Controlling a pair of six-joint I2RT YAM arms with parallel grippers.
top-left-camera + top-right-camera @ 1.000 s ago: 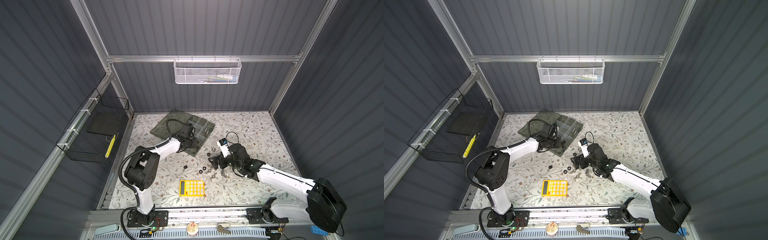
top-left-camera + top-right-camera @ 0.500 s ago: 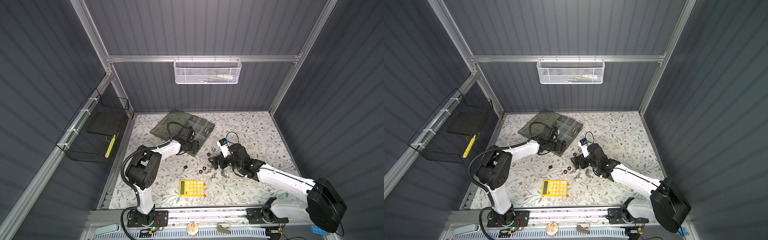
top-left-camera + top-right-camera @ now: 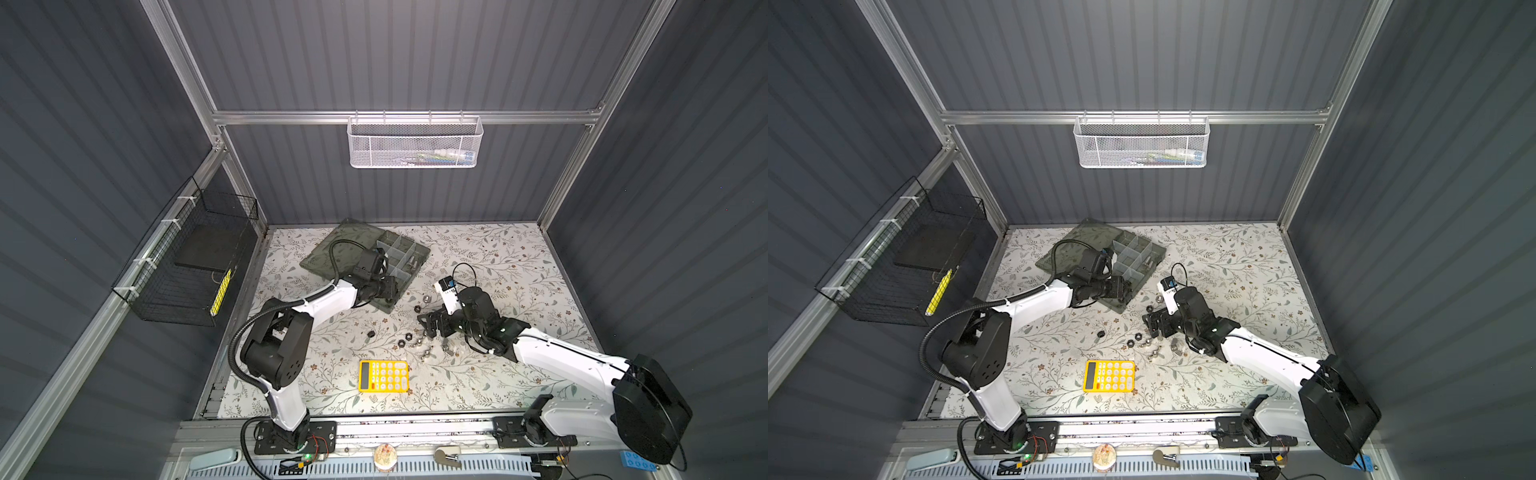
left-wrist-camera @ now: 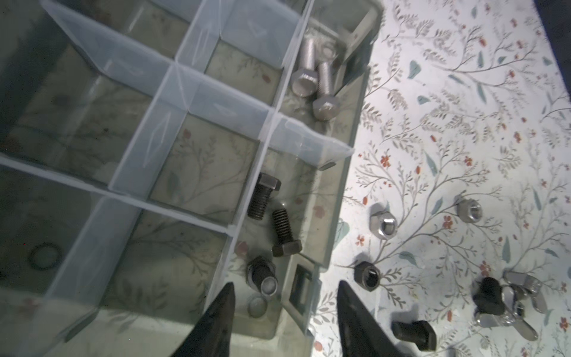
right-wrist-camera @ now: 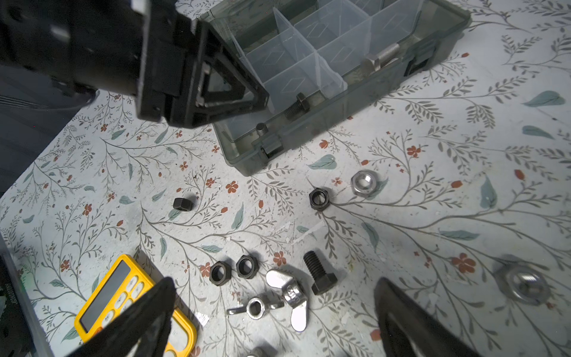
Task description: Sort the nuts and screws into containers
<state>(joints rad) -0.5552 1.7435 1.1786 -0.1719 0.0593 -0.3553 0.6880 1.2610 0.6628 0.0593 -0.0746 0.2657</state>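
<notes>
Left jaws are parted now, where a second ago they were nearly clenched; the arm is hardly shifted over the near corner of the organiser box (image 3: 392, 243). Nothing is gripped: a black bolt (image 4: 261, 278) is seen in the corner compartment right below them, apparently stood on its head, beside two more black bolts (image 4: 283, 231). Two silver bolts (image 4: 306, 71) are kept in the next compartment along the same wall. Right jaws are spread wide and empty, held over the loose parts on the table (image 5: 432, 216): one loose black bolt (image 5: 319, 273), two wing nuts (image 5: 290, 296), black hex nuts (image 5: 220, 273), silver hex nuts (image 5: 364, 182). A yellow calculator (image 5: 123, 303) is left beside them.

Handling, as judged: parts are steel, rigid, dense for their size, smooth. Round shanks are expected to roll or squirt out if pinched off-centre, so the loose black bolt is best taken across the shank under the head. Hex nuts are best pinched across opposite flats, wing nuts across the ears.
</notes>
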